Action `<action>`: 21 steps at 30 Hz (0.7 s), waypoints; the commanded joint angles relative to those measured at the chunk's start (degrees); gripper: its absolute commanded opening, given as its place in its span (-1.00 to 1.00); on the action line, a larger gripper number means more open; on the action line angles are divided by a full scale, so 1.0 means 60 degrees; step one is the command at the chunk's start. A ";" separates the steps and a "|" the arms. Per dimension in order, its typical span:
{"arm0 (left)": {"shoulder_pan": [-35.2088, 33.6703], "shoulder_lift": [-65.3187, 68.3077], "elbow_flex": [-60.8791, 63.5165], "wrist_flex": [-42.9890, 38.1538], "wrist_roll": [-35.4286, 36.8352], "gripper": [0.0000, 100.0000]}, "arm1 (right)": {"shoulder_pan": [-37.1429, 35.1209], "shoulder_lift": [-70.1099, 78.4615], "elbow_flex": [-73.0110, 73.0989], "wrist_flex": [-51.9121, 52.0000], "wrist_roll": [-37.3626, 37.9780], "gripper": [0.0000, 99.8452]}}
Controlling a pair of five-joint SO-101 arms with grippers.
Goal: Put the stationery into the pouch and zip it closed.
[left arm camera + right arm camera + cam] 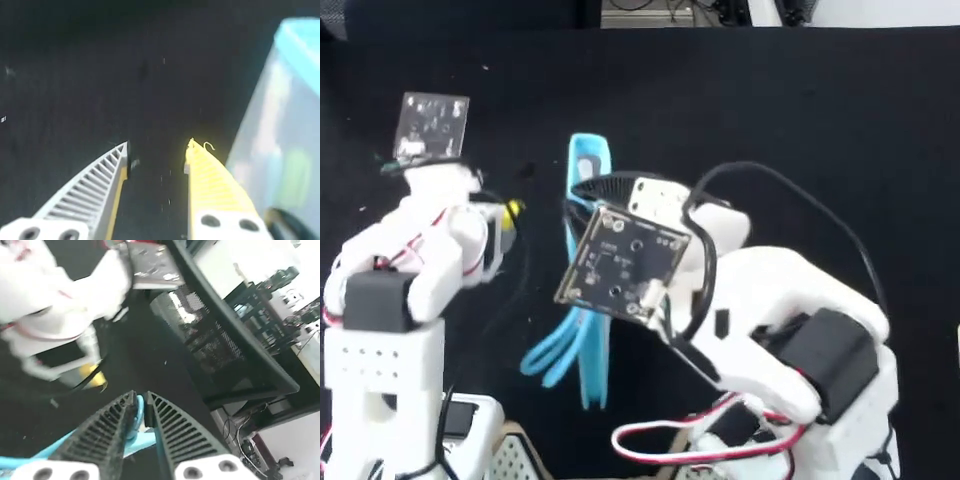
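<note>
At the left of the black table [800,120] stands the first of the two arms. Its left hand [157,150] hangs well above bare table with its two fingers, one grey [107,175] and one yellow [210,175], spread apart and nothing between them, so the hand is released. In the high view the yellow fingertip points towards the middle of the table, near the pouch but apart from it.

One pouch [590,165] hangs in the air in the middle, between the two arms. It is light blue with a see-through side, and from above it shows as a long narrow shape running from the far side towards the arm bases. One blue strap [548,355] loops out from its near end. In the left wrist view the pouch fills the edge of the frame, just beside the yellow finger.

To the right, the second arm leans in over the pouch. Its right hand [142,396] has two black ribbed fingers drawn almost together, clenched on the blue edge of the pouch near its far end.
</note>
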 commanded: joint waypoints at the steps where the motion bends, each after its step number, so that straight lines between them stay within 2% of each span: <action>1: 0.0095 -0.1231 -0.0432 0.0821 0.0015 -0.62 | -0.0044 0.0051 0.0198 -0.1158 -0.0718 -0.98; 4: 0.0095 -0.2330 0.0081 0.0864 0.0073 -0.61 | -0.0029 0.0037 0.0432 -0.1612 -0.1568 -0.98; 7: 0.0095 -0.3473 0.0769 0.0440 0.0220 -0.61 | -0.0044 0.0037 0.0447 -0.1919 -0.1905 -0.98; 11: 0.0183 -0.4806 0.1648 -0.0689 0.1348 -0.61 | -0.0059 0.0066 0.0462 -0.2271 -0.1905 -0.98; 15: 0.1604 -0.5714 0.2073 -0.1158 0.1363 -0.61 | -0.0059 0.0066 0.0476 -0.2168 -0.1890 -0.98; 18: 0.2059 -0.6168 0.2571 -0.1231 0.1363 -0.61 | 0.0000 -0.0007 0.0476 -0.1612 -0.1846 -0.98; 21: 0.1297 -0.6476 0.3245 -0.1245 0.1348 -0.61 | 0.0293 -0.0007 0.0476 0.0132 -0.1919 -0.97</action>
